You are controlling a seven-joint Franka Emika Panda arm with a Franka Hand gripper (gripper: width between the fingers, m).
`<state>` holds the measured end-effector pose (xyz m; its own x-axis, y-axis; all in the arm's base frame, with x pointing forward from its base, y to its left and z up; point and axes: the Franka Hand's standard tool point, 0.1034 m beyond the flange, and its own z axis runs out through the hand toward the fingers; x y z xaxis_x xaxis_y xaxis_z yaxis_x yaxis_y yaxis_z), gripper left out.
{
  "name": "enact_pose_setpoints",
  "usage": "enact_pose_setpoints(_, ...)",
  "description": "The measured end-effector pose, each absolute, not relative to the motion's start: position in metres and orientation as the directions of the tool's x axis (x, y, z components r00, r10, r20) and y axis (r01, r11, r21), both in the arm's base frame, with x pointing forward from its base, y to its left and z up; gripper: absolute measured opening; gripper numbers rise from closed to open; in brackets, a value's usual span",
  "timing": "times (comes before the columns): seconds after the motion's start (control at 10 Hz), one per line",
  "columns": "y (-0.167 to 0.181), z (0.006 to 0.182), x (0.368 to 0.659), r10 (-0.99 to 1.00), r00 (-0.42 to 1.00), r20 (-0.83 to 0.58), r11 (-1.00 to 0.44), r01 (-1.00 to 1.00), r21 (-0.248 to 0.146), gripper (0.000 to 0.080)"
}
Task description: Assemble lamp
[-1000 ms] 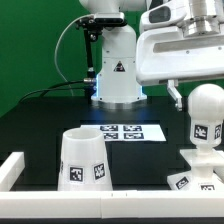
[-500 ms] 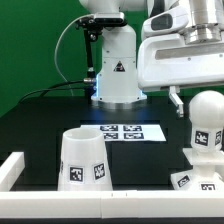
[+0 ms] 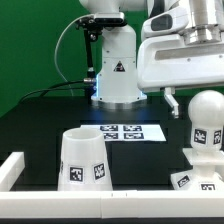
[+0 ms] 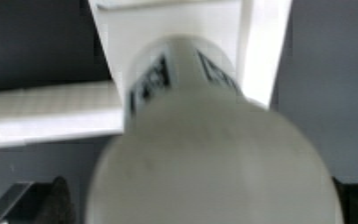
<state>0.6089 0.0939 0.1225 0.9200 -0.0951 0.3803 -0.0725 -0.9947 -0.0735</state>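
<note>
The white bulb (image 3: 206,108) stands upright on its tagged neck on the angular base (image 3: 197,172) at the exterior view's right. My gripper (image 3: 198,100) hangs over it, open, with one finger (image 3: 171,102) a small gap to the left of the bulb's head; the other finger is hidden. In the wrist view the blurred bulb (image 4: 194,150) fills the space between my gripper's (image 4: 197,200) dark fingertips (image 4: 30,200), with a gap on the left side only. The cone-shaped shade (image 3: 82,158) stands alone at the front left.
The robot pedestal (image 3: 117,70) stands at the back centre. The marker board (image 3: 122,131) lies flat in front of it. A white rail (image 3: 10,170) runs along the left and front edge of the black table.
The visible finger has shifted a little toward the exterior view's left, away from the bulb. The bulb sits slightly lower than before. The shade has not moved.
</note>
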Motion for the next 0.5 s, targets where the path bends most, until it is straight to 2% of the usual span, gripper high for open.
enact_pose_setpoints(0.1, 0.0903, 0.1284, 0.6148, -0.099, 0.921, 0.377, -0.994, -0.077, -0.072, 0.0698)
enact_pose_setpoints(0.2, 0.0874, 0.1256, 0.6126, -0.103, 0.935, 0.339, -0.994, -0.085, -0.066, 0.0699)
enact_pose_setpoints(0.3, 0.0874, 0.1221, 0.6072, -0.105, 0.969, 0.224, -0.994, -0.095, -0.055, 0.0699)
enact_pose_setpoints(0.5, 0.087, 0.1236, 0.612, -0.105, 0.984, 0.144, -0.994, -0.099, -0.047, 0.0699)
